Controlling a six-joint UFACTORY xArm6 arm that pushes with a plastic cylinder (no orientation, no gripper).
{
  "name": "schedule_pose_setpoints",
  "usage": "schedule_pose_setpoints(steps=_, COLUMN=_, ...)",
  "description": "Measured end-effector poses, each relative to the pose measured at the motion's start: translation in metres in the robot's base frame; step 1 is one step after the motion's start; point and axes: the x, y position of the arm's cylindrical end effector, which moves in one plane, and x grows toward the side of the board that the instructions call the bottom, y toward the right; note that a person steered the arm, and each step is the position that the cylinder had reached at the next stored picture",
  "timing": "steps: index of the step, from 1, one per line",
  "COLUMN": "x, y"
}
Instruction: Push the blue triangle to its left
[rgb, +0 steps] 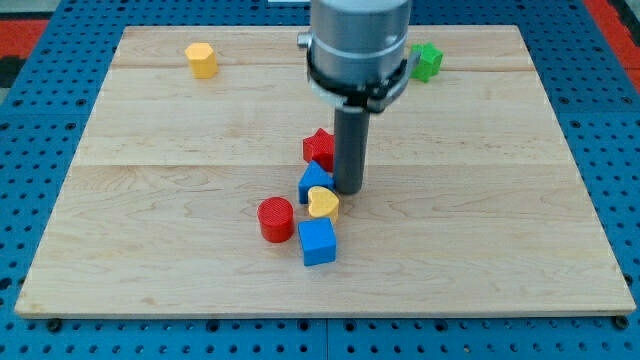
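The wooden worktop fills most of the view, and from where I stand the trouble is how crowded its middle is. There is no gripper on this arm to be apart or together on anything, just a dark rod, and my tip sits down on the wood right against the view's right side of the blue triangle, touching it or as near as makes no difference. That is the right side to shove from if the triangle is to go toward the view's left, but the triangle is hemmed in: the red star leans on it from the view's top, the yellow heart is tucked under it toward the view's bottom and sits just beside the tip too, and the blue cube and red cylinder lie close below. I reckon a straight push could drag the star or the heart along, or the heart could catch on the rod and twist the triangle off course so it slips past the tip instead of sliding cleanly. The yellow hexagonal block and the green block, far off at the view's top, look safely out of it.
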Motion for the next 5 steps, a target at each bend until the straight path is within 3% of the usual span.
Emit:
schedule_pose_setpoints(steps=1, x=0.012, y=-0.012)
schedule_pose_setpoints(steps=5, x=-0.013, y=-0.034)
